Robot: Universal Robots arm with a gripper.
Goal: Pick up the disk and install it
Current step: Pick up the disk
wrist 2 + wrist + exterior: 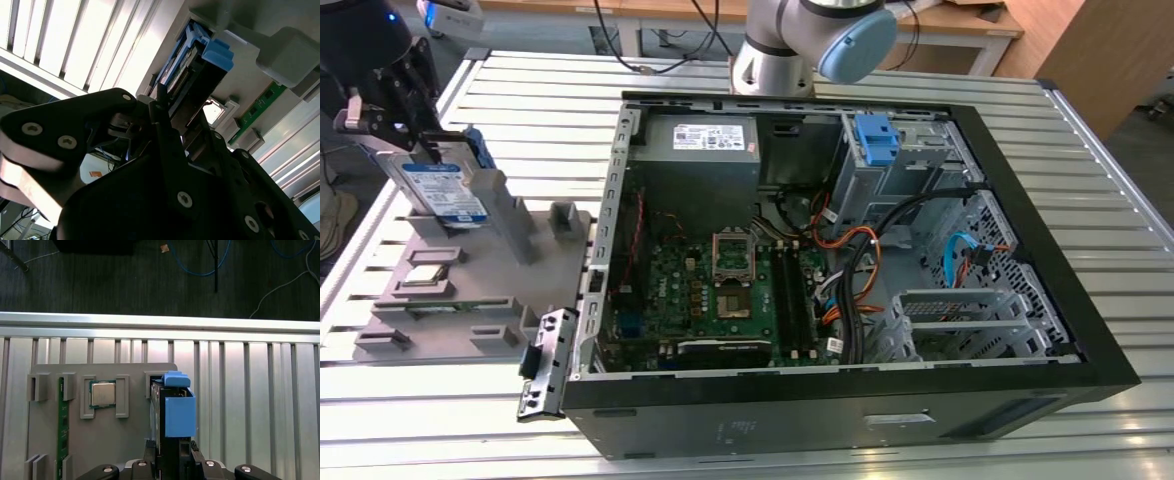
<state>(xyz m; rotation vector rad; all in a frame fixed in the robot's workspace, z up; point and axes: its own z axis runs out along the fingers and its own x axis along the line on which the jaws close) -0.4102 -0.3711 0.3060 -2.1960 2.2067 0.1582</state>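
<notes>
The disk is a silver drive with a white and blue label in a blue carrier bracket. It stands on edge, tilted, over the grey fixture tray at the exterior view's left. My gripper comes down on its upper end, and the fingers are shut on it. In the first wrist view the disk rises from between the fingers of the gripper, blue bracket towards the camera. In the second wrist view the disk lies beyond the black gripper. I cannot tell whether its lower end sits in the tray's slot.
The open computer case lies at the exterior view's right, with a blue caddy in its drive bay, a grey power supply and loose cables. On the tray lie a processor and a green memory stick. The slatted table lies all around.
</notes>
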